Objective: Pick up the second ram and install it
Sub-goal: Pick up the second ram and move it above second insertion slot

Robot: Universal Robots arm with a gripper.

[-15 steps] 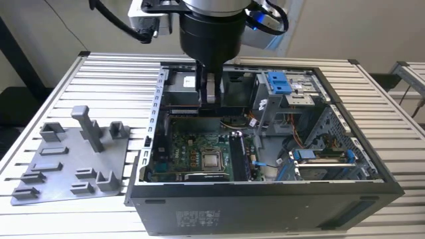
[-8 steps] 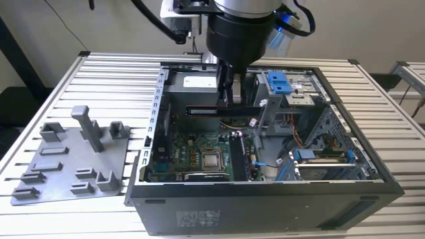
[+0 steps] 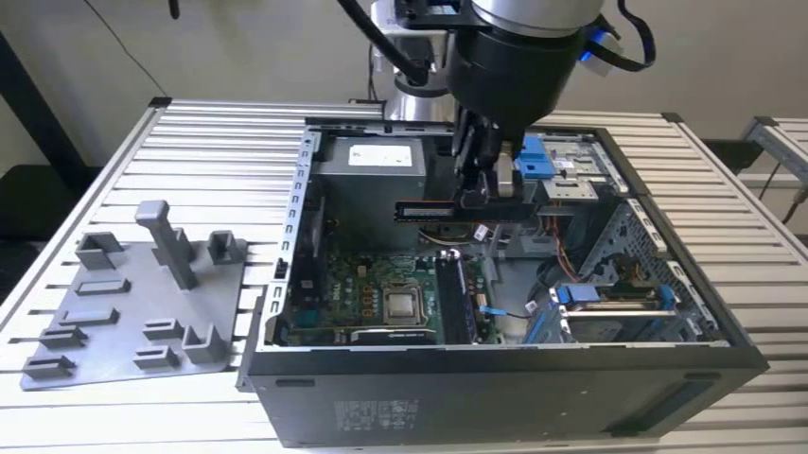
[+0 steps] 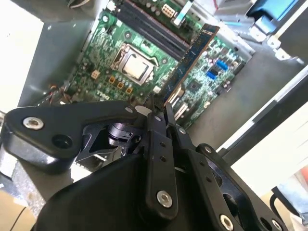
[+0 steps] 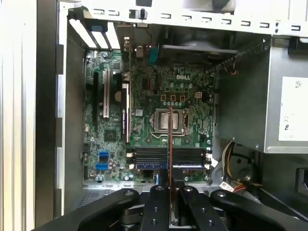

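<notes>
The second ram (image 3: 430, 210) is a thin dark stick with a pale label, held level above the open computer case (image 3: 505, 378). My gripper (image 3: 476, 199) is shut near the middle of it, and the ends jut toward the exterior view's left and right. In the second wrist view the second ram (image 4: 192, 55) reaches out from the gripper (image 4: 160, 109) over the green motherboard (image 4: 96, 57). In the first wrist view the second ram (image 5: 171, 139) shows edge-on as a thin line rising from the gripper (image 5: 171, 185), crossing the dark memory slots (image 5: 149, 156) and the processor socket (image 5: 163, 120).
A grey plastic holder tray (image 3: 139, 303) with upright posts lies on the slatted table at the exterior view's left. Inside the case are the power supply (image 3: 373, 180), the processor socket (image 3: 404, 305), the memory slots (image 3: 455, 298), loose cables (image 3: 543, 274) and blue drive latches (image 3: 536, 161).
</notes>
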